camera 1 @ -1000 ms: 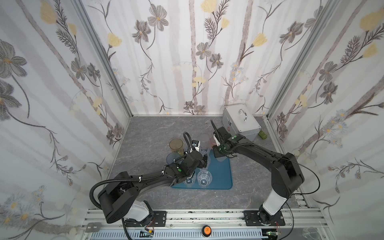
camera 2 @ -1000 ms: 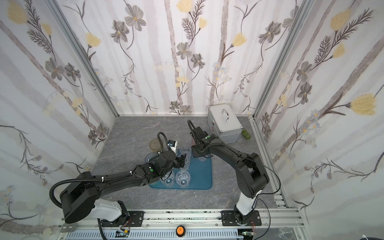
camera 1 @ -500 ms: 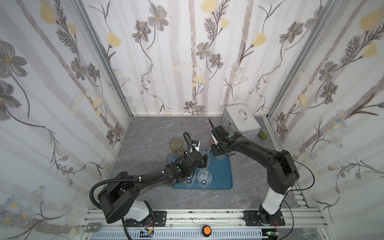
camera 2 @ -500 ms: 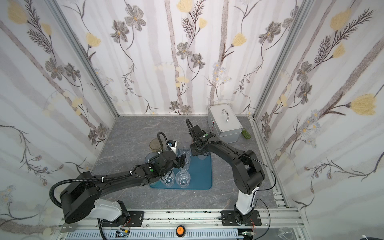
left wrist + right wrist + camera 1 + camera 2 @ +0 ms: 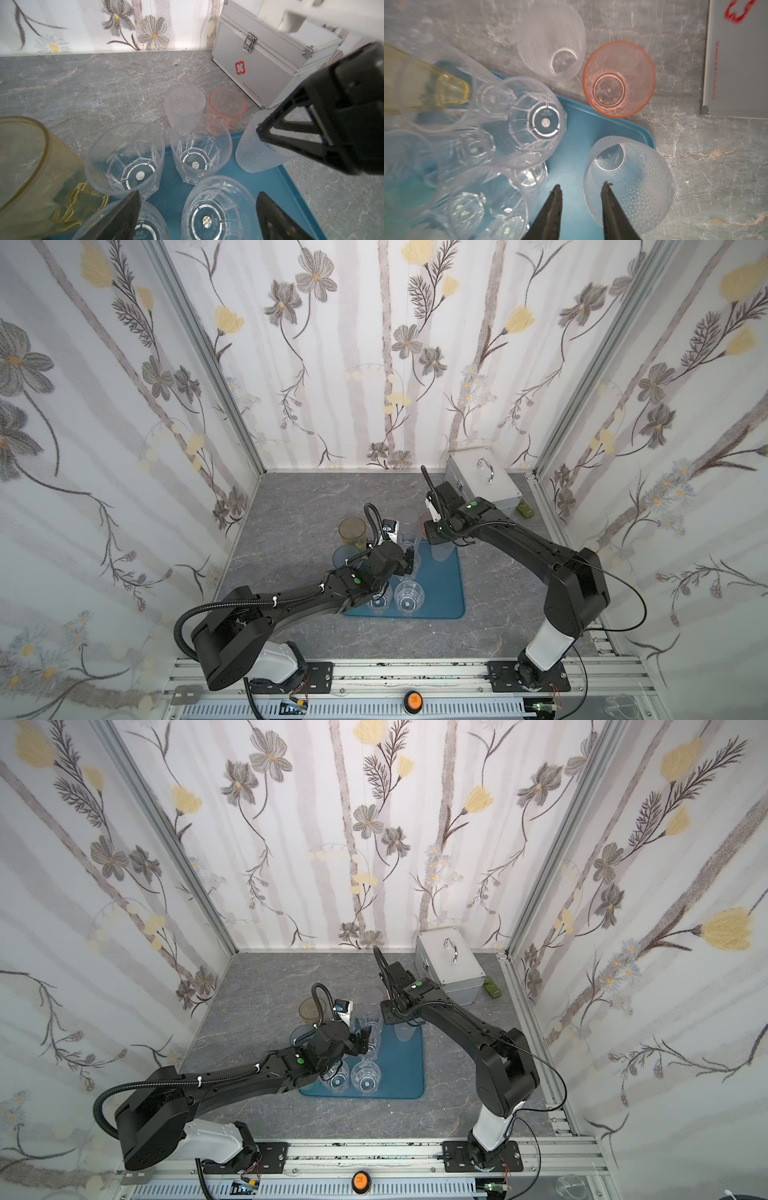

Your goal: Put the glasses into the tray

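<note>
frosted glass [image 5: 633, 182] at the tray [image 5: 577, 128] corner
right gripper [image 5: 581, 193] parted astride its rim, left gripper [image 5: 197, 194] wide open over clear glasses [image 5: 124, 153]

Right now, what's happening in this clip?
Plastic tumblers are being loaded onto a flat teal tray. The right gripper is open, its fingers straddling the rim of a frosted dimpled tumbler standing at the tray's corner. The left gripper hovers open above the clear faceted tumblers already in the tray. A pink tumbler, a second frosted tumbler and an amber tumbler stand off the tray on the grey table.
</note>
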{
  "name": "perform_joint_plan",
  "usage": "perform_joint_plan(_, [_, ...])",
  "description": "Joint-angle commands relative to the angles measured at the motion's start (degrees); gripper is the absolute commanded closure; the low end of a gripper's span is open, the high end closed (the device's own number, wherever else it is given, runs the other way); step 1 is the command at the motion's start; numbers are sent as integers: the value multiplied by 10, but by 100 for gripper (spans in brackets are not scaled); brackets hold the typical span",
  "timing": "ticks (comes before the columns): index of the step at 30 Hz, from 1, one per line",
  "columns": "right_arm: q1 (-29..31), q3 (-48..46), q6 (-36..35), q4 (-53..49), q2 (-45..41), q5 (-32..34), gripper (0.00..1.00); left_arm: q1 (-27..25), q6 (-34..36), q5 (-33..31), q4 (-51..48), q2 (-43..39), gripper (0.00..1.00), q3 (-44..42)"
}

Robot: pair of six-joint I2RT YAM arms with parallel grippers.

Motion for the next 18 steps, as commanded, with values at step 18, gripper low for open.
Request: perform_joint_plan(18, [-51,253,71,88,203,-49,57,119,-51,115,10,-6,9,53])
